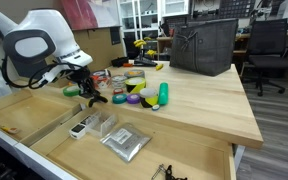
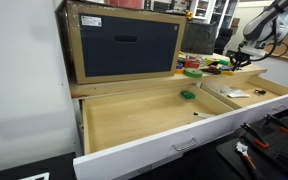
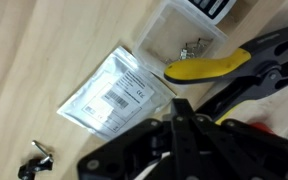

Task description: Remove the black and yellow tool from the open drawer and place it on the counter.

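Note:
The black and yellow tool (image 3: pixel 209 68), pliers with a yellow grip and black handles, shows in the wrist view at the upper right, close to the camera and above the drawer floor. My gripper (image 3: pixel 179 108) looks shut, with the tool running out from its fingertips. In an exterior view my gripper (image 1: pixel 87 94) hangs at the left, about level with the wooden counter (image 1: pixel 209 105) and over the open drawer (image 1: pixel 179 152). In another exterior view my gripper (image 2: pixel 244 58) is far off at the right, beyond the long open drawer (image 2: pixel 134 115).
A plastic bag (image 1: pixel 124 141) (image 3: pixel 114 90) and a clear box (image 1: pixel 101 125) (image 3: pixel 184 35) lie in the drawer. Coloured items (image 1: pixel 144 95) and a black basket (image 1: pixel 204 45) stand on the counter. A green item (image 2: pixel 187 95) lies in the drawer.

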Robot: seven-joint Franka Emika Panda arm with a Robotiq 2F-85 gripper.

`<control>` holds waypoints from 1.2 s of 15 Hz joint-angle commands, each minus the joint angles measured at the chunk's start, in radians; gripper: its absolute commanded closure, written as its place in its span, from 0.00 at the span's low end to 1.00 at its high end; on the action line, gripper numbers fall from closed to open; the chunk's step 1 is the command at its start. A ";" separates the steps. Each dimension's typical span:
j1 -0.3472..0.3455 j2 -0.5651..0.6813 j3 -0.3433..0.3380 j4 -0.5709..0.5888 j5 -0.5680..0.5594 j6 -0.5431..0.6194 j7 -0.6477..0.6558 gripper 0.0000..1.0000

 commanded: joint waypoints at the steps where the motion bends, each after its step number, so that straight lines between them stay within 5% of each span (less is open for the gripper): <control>1: 0.022 0.023 -0.007 -0.011 -0.001 0.082 0.026 1.00; 9: 0.027 0.164 0.038 0.104 0.182 0.159 0.035 1.00; 16: 0.013 0.150 0.116 0.120 0.337 0.238 -0.007 1.00; 17: 0.002 0.127 0.122 0.106 0.346 0.229 -0.026 0.74; 18: -0.026 0.106 0.147 0.093 0.359 0.236 -0.044 0.73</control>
